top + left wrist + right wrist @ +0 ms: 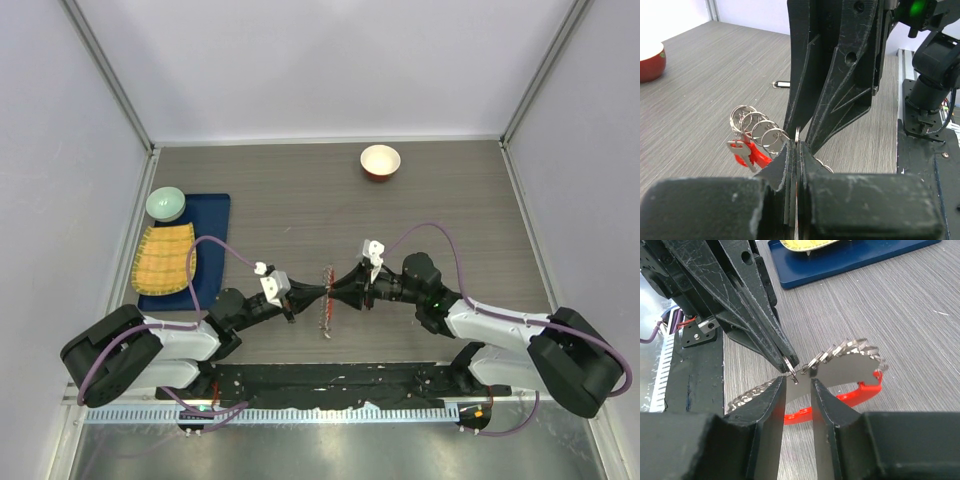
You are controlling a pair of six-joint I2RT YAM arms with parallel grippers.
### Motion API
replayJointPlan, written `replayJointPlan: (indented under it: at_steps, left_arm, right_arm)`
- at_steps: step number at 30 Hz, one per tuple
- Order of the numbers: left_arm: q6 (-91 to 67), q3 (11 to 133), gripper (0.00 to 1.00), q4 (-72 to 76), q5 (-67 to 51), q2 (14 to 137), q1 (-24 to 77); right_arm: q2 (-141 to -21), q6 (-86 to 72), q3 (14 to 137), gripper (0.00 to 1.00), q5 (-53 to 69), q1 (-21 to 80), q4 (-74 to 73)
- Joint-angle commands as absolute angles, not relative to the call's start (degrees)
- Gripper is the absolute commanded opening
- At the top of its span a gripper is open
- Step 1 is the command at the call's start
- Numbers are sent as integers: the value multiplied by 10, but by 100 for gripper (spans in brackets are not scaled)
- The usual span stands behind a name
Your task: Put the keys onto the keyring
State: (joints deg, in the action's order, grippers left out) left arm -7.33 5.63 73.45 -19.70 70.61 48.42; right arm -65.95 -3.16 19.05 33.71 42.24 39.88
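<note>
Left wrist shows left pincer and right pincer both clamped on one keyring bearing many loops, one key.

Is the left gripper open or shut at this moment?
Shut. In the left wrist view, the fingers of the left gripper meet with no gap between them, pinching a thin silvery loop of the keyring.

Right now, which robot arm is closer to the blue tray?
Left. The left arm lies just beside the near right corner of the blue tray; the right arm sits farther right, beyond the keyring.
</note>
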Motion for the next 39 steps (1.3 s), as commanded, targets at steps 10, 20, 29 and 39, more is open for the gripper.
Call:
replayJointPlan:
  at_steps: [10, 20, 29, 39]
  left_arm:
    - [-79, 71, 0, 885, -214, 704, 486]
    - [-37, 54, 21, 782, -178, 678, 487]
    - [-22, 44, 41, 561, -120, 537, 486]
    - [-17, 23, 43, 487, -71, 440, 486]
  right_arm:
    - [-660, -22, 207, 1, 376, 413, 440]
    - [-635, 39, 296, 1, 332, 413, 185]
    - [-686, 77, 480, 1, 201, 443, -140]
    - [-865, 131, 720, 1, 2, 538, -433]
